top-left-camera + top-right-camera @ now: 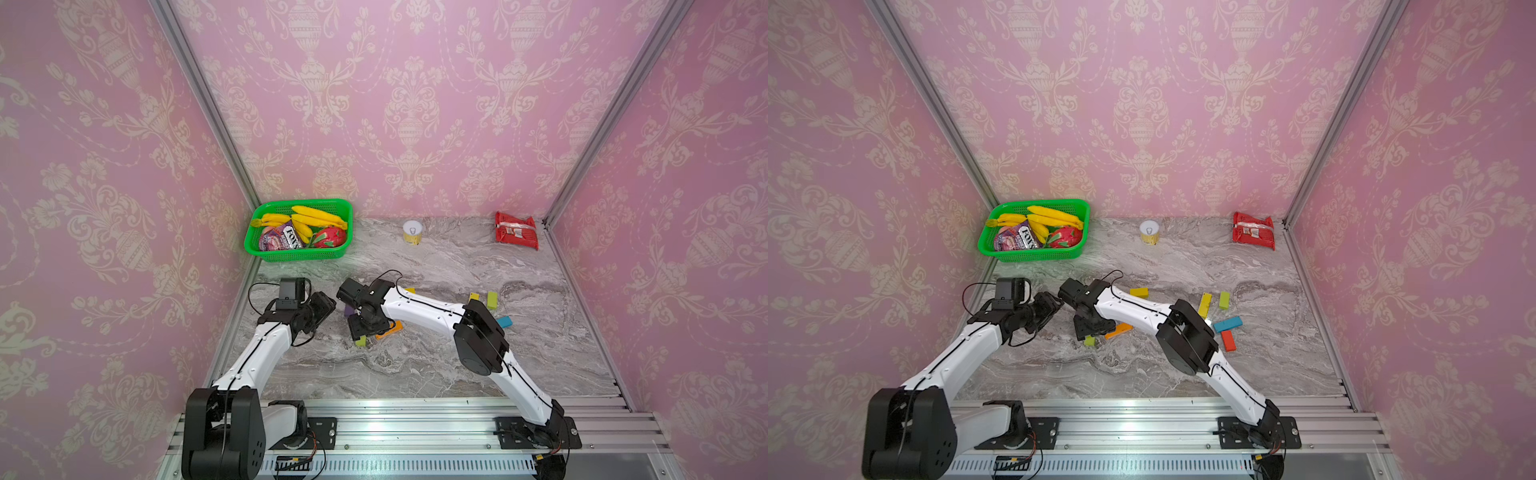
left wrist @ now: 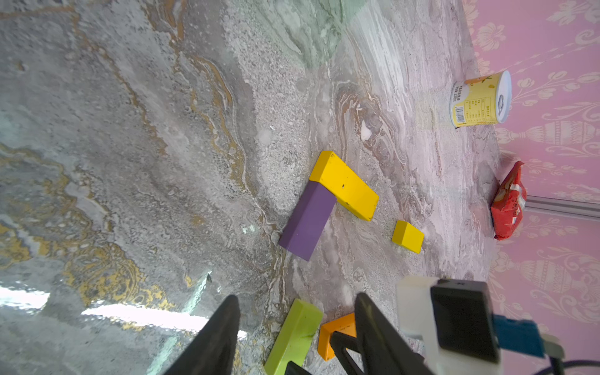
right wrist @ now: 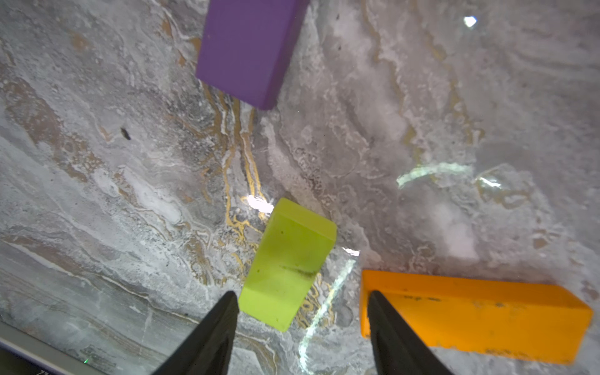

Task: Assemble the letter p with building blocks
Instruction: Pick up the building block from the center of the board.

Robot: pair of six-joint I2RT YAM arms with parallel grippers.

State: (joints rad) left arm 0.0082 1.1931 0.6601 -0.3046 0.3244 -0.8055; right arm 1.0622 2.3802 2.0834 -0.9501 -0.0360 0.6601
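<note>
The building blocks lie flat on the marble table (image 1: 415, 374). A lime block (image 3: 289, 263) has its near end between the open jaws of my right gripper (image 3: 302, 293), not pinched, with an orange block (image 3: 470, 318) beside one fingertip and a purple block (image 3: 246, 48) further off. In both top views this gripper (image 1: 365, 332) points down over the lime block (image 1: 360, 341) and the orange block (image 1: 1119, 330). My left gripper (image 2: 297, 300) hangs open and empty to the left. It faces the purple block (image 2: 308, 220), which touches a yellow block (image 2: 344, 185).
Loose yellow (image 1: 1204, 304), lime (image 1: 1224, 300), blue (image 1: 1227, 323) and red (image 1: 1228, 340) blocks lie right of centre. A green basket (image 1: 266, 253) with bananas sits back left. A yellow can (image 1: 412, 232) and a red snack packet (image 1: 516, 230) stand by the back wall.
</note>
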